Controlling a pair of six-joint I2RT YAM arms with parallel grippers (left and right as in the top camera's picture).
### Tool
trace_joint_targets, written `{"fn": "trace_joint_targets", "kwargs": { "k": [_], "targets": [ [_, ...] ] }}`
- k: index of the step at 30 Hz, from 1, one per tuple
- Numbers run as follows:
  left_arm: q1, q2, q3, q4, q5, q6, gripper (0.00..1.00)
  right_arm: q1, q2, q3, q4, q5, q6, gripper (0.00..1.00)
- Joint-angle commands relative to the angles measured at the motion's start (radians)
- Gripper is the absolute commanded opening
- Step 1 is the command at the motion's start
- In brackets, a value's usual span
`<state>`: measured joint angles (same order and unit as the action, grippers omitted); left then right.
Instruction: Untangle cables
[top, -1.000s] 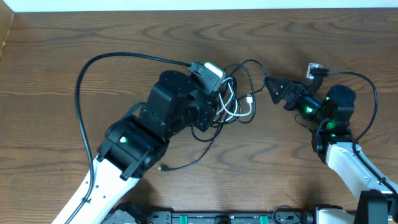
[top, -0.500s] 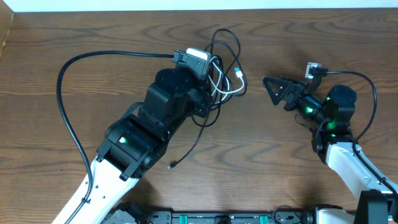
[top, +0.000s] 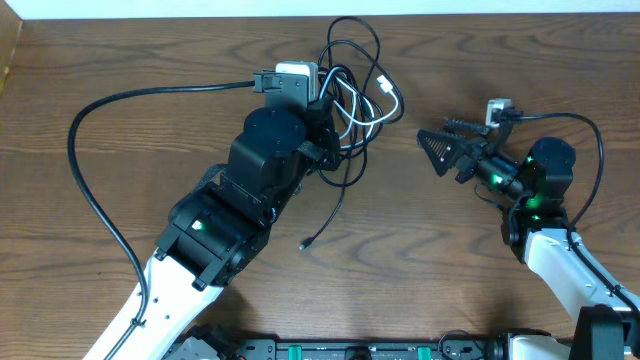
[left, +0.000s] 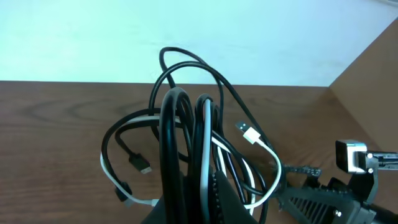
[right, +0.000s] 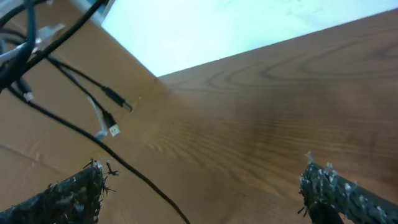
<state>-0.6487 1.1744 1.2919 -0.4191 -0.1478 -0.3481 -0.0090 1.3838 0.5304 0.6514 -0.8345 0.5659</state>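
From above: the black two-piece left fingers (top: 335, 115) sit toward the far side of the brown wood-grain counter (top: 480, 270), pinched on a knotted bunch of thin black cords (top: 350, 75) plus one thin white cord (top: 385, 118). Loops fan out past the tips twd the far edge. One black tail trails back to the near side and ends in a small plug (top: 305, 244). The black right fingers (top: 437, 152) are off to the right of the bunch, well apart from it, spread wide. A thick black arm wire (top: 72, 150) arcs out left of the left arm. Left wrist cam: the cords run up thru the ctr, black ones (left: 169, 143) and the white one (left: 206, 155) side by side, squeezed against a ribbed black pad (left: 219, 193). The white cord curls right and ends in a flat silver plug (left: 249, 132). A black plug (left: 140, 163) dangles left of the bundle, and the right arm shows at btm right. Right wrist cam: rough black pads (right: 68, 193) at the btm corners w/ a wide gap, a thin black cord running down btwn. At upper left are blurred cord strands (right: 68, 37) and a couple of plugs (right: 118, 98), clear of the pads.
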Motion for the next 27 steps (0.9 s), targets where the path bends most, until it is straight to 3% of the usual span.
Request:
{"fn": "trace_joint_targets", "kwargs": {
  "k": [1,7,13,20,27],
  "targets": [
    [0.005,-0.012,0.021,0.016,0.091,0.009,0.08,0.004,-0.005,0.010,0.003,-0.048,-0.071,0.99],
    [0.059,-0.012,0.021,0.051,0.388,0.125,0.08,0.004,-0.005,0.010,0.003,-0.048,-0.074,0.99],
    [0.229,-0.012,0.021,0.055,0.726,0.166,0.08,0.004,-0.005,0.010,0.003,-0.048,-0.075,0.99],
    [0.383,0.001,0.021,0.116,1.289,0.269,0.08,0.004,-0.005,0.010,0.051,-0.125,-0.093,0.99],
    [0.387,0.011,0.021,0.115,1.463,0.357,0.08,0.025,-0.005,0.010,0.154,-0.190,-0.094,0.99]
  ]
}}
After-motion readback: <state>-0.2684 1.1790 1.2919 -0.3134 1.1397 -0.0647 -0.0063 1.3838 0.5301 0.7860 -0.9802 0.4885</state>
